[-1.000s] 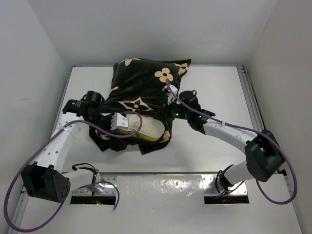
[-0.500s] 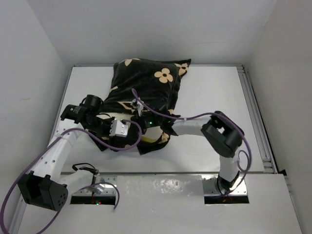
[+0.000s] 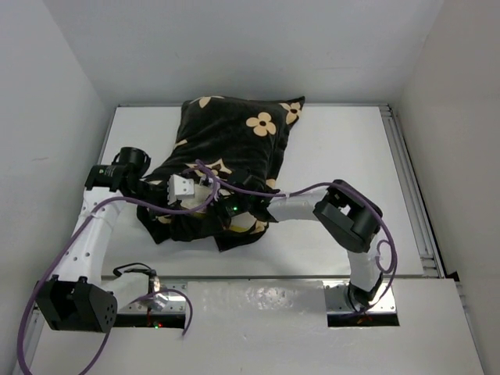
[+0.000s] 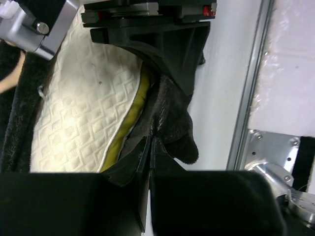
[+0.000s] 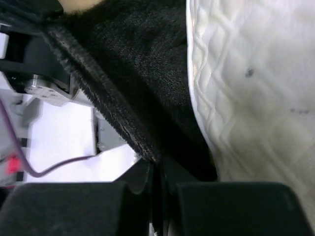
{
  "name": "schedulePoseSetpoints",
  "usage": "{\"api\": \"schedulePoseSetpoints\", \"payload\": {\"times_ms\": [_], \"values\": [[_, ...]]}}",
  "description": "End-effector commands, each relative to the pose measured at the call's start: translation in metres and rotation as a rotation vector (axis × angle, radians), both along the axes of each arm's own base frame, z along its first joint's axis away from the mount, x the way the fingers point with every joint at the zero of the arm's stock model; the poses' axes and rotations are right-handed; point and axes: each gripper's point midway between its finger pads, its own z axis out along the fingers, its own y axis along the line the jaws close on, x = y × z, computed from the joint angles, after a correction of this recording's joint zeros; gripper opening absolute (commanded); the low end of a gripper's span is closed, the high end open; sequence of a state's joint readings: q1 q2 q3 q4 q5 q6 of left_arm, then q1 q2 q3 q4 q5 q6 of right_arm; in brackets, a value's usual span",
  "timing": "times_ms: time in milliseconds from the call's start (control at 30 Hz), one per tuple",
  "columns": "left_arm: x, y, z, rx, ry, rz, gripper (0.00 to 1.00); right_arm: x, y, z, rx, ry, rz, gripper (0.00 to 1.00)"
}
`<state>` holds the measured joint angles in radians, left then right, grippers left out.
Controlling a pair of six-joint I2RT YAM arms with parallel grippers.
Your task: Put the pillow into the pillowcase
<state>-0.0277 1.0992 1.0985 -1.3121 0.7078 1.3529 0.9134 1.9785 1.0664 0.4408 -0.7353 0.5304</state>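
The black pillowcase with tan flower motifs lies mid-table, its open end toward me. In the top view my grippers hide part of the pillow. The cream quilted pillow with yellow piping shows inside the opening in the left wrist view, and also in the right wrist view. My left gripper is shut on the pillowcase's edge beside the piping. My right gripper is shut on the pillowcase's hem, next to the pillow's face. Both grippers sit close together at the opening.
The white table has walls on the left, back and right. A metal rail runs along its right edge. Purple cables loop over the pillowcase's near end. A metal mounting plate lies by the near edge.
My right arm folded and its gripper swung left to the pillowcase's near edge. My left gripper stayed nearly in place. The exposed cream pillow is now partly hidden by my grippers.
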Motion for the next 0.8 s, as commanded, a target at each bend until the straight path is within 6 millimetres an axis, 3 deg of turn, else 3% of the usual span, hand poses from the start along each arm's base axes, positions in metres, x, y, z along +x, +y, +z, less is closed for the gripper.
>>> {"api": "schedulePoseSetpoints", "payload": {"times_ms": [0,100,133,200,233,267,333,367,400,433,467,533,567,600,733,767], "values": [[0.014,-0.013,0.046,-0.112,-0.130,-0.028,0.00,-0.014,-0.039,-0.028,-0.226,-0.036,0.030,0.00],[0.025,0.001,0.053,-0.077,-0.172,0.017,0.00,0.006,-0.063,-0.013,-0.225,-0.142,-0.098,0.00],[0.027,0.004,0.055,-0.071,-0.174,0.026,0.00,0.009,-0.074,0.001,-0.204,-0.174,-0.141,0.00],[0.032,0.008,0.055,-0.053,-0.185,0.030,0.00,0.037,-0.086,0.024,-0.174,-0.240,-0.268,0.00],[0.032,0.008,0.054,-0.048,-0.185,0.025,0.00,0.047,-0.085,0.045,-0.131,-0.287,-0.294,0.00],[0.033,0.006,0.051,-0.035,-0.178,0.023,0.12,0.060,-0.085,0.076,-0.083,-0.363,-0.344,0.00],[0.044,0.002,0.053,-0.053,-0.171,0.084,0.56,0.086,-0.070,0.149,0.022,-0.505,-0.374,0.00],[0.044,-0.008,0.059,-0.072,-0.181,0.047,0.80,0.088,-0.066,0.152,-0.005,-0.498,-0.341,0.00],[0.045,-0.013,0.064,-0.093,-0.192,0.032,0.99,0.094,-0.060,0.169,0.009,-0.510,-0.326,0.00],[0.047,-0.018,0.070,-0.122,-0.204,0.022,1.00,0.100,-0.053,0.201,0.029,-0.543,-0.297,0.00],[0.048,-0.029,0.082,-0.192,-0.172,0.053,1.00,0.099,-0.045,0.202,0.029,-0.540,-0.252,0.00],[0.070,-0.036,0.108,-0.266,-0.230,0.111,1.00,0.103,-0.041,0.230,0.077,-0.577,-0.241,0.00],[0.076,-0.035,0.112,-0.284,-0.226,0.144,1.00,0.104,-0.042,0.235,0.087,-0.578,-0.245,0.00],[0.079,-0.033,0.113,-0.286,-0.219,0.165,1.00,0.109,-0.047,0.247,0.103,-0.587,-0.267,0.00],[0.076,-0.005,0.078,-0.150,-0.193,0.227,1.00,0.137,-0.068,0.298,0.174,-0.538,-0.421,0.00],[0.083,0.009,0.085,-0.160,-0.224,0.320,1.00,0.148,-0.076,0.306,0.179,-0.540,-0.463,0.00]]}}
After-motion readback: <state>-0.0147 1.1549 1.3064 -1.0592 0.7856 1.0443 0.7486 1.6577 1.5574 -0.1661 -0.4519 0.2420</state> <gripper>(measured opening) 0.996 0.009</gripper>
